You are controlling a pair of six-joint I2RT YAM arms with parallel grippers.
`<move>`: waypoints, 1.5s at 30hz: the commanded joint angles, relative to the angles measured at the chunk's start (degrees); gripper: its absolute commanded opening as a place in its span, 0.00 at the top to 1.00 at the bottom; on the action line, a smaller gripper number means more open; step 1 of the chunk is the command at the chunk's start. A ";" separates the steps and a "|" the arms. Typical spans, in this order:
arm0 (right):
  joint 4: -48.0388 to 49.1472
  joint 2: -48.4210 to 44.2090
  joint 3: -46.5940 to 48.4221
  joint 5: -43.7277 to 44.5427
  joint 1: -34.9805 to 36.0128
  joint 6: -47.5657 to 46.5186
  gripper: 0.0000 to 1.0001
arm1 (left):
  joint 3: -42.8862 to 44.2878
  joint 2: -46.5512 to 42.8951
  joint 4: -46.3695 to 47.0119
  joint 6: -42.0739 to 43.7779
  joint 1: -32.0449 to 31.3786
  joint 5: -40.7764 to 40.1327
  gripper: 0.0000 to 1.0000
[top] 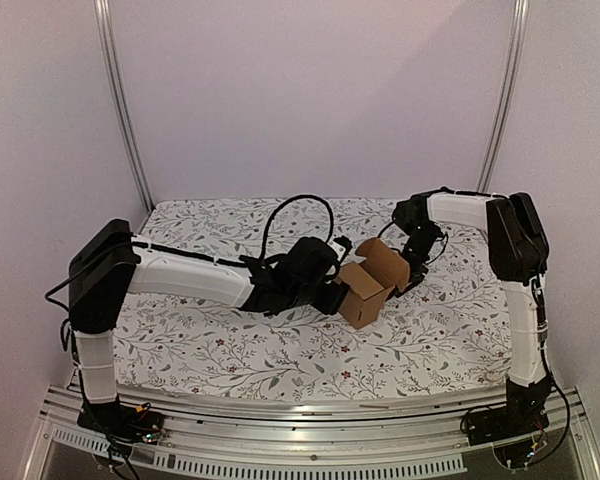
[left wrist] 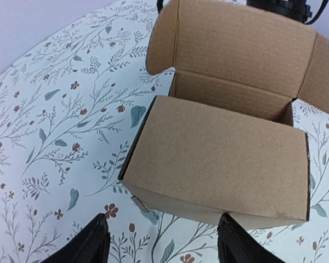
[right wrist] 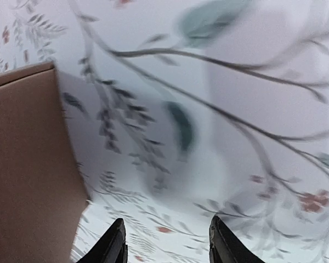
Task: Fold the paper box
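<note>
Floral-print cloth covers the bench, with pale walls behind. Right of centre on it sits the paper box, its lid standing open. The left tool is spread and empty, just short of the box's near wall. The right tool is parted too, gripping nothing, low over the cloth beside the box.

plain matte brown paper box, same brown inside and out, white counter cover printed with grey-green leafy sprigs and small rust-red flowers, white arms with black joints, black jaws, black cable, silver rail at near edge, pale lilac-white walls
</note>
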 commanded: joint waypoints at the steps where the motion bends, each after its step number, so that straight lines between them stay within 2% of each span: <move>1: 1.96 -1.74 -3.03 15.06 -7.73 -2.91 0.50 | 10.40 5.34 1.35 2.75 0.75 2.52 0.33; 6: 2.07 -5.05 -4.66 16.68 -14.87 -6.05 0.49 | 25.51 15.89 -5.18 3.22 0.72 8.42 0.33; 9: 2.85 -7.82 -6.67 15.68 -17.44 -8.38 0.49 | 31.03 20.85 -6.16 2.49 0.78 11.04 0.34; 14: 4.04 -10.11 -9.63 19.03 -20.61 -9.67 0.49 | 39.85 28.27 -8.81 1.82 0.82 13.87 0.34; 17: 4.33 -11.74 -10.75 16.47 -23.85 -10.42 0.49 | 43.54 31.13 -8.83 1.45 0.90 14.76 0.34; 22: 4.25 -18.56 -13.59 10.49 -23.95 -11.88 0.48 | 51.11 36.60 -10.04 0.40 1.00 17.24 0.34; 25: 4.61 -22.53 -14.80 6.49 -23.95 -13.36 0.46 | 52.23 37.11 -10.74 0.15 1.01 17.22 0.35; 28: 10.47 -28.57 -18.19 4.77 -23.88 -14.09 0.40 | 44.70 29.88 -5.66 2.31 0.74 15.53 0.37; 29: 12.99 -30.57 -19.82 3.76 -23.88 -13.95 0.29 | 38.87 25.72 -1.20 3.65 0.25 14.21 0.36; 30: 15.33 -33.06 -21.43 -0.32 -23.89 -14.12 0.06 | 33.24 20.75 4.77 4.87 -0.16 12.95 0.35; 31: 17.30 -34.50 -22.74 -3.88 -23.87 -14.71 0.02 | 27.77 16.54 9.04 5.63 -0.40 12.04 0.34; 33: 18.51 -35.51 -23.13 -11.54 -23.91 -12.62 0.01 | 21.14 8.56 10.85 5.95 -0.61 11.21 0.33; 34: 15.72 -34.29 -21.47 -17.42 -23.87 -12.68 0.01 | 18.91 5.57 9.53 5.69 -0.70 10.59 0.33; 36: 4.11 -28.88 -15.70 -24.32 -22.94 -21.26 0.01 | 13.62 -0.21 6.01 4.15 -0.83 8.59 0.33; 37: -0.38 -25.95 -12.89 -24.05 -21.59 -24.11 0.06 | 10.37 -2.94 4.67 3.33 -0.90 7.67 0.33; 38: -2.68 -24.03 -11.10 -21.26 -19.05 -26.96 0.18 | 6.89 -5.78 3.90 2.50 -1.04 6.64 0.33; 41: 1.13 -21.01 -13.18 -8.85 -14.15 -28.30 0.50 | -5.52 -14.58 3.40 1.08 -2.39 2.17 0.33; 43: 7.53 -22.11 -17.44 1.09 -10.45 -27.83 0.60 | -12.24 -19.12 1.72 -0.46 -3.68 -1.60 0.34; 45: 12.51 -22.95 -20.73 9.45 -6.90 -27.77 0.63 | -17.66 -22.77 -2.43 -3.04 -5.02 -4.29 0.35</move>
